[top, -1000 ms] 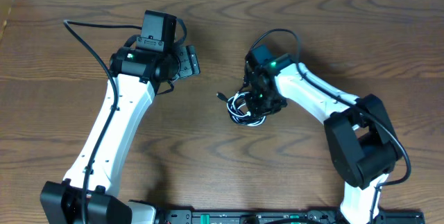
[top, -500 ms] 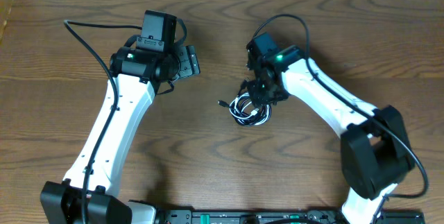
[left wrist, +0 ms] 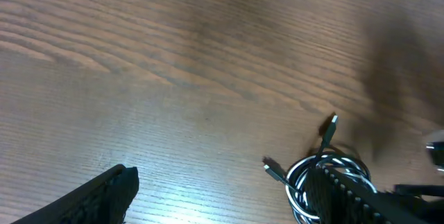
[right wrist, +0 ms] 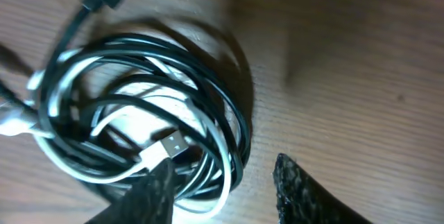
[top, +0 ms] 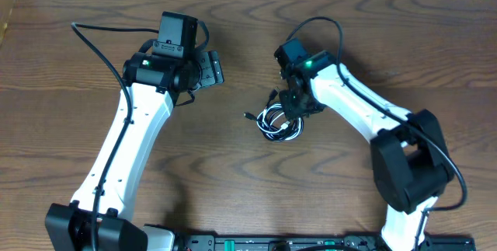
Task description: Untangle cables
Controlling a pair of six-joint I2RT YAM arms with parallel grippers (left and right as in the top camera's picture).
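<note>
The cables (top: 278,123) lie as one tangled coil at the table's middle, a black cord (right wrist: 104,50) wound with a white cord (right wrist: 215,130). A white plug end (right wrist: 166,146) rests inside the loop, and a black plug (top: 248,114) sticks out to the left. My right gripper (top: 292,109) hovers over the coil's right rim, open. In the right wrist view my right gripper (right wrist: 223,168) straddles several strands, one finger inside the loop, the other finger (right wrist: 305,193) outside on bare wood. My left gripper (top: 210,68) stands open well to the left, nothing in it; the coil (left wrist: 305,179) shows behind its right finger.
The brown wooden table (top: 233,173) runs to a white wall at the far edge. The arms' own thick black cables (top: 101,45) loop above the table near each wrist. A dark rail (top: 272,243) with the arm bases sits along the front edge.
My right gripper shifted slightly toward the far side over the coil and its jaws changed width; the right elbow swung. The coil barely moved. The left arm stayed still.
</note>
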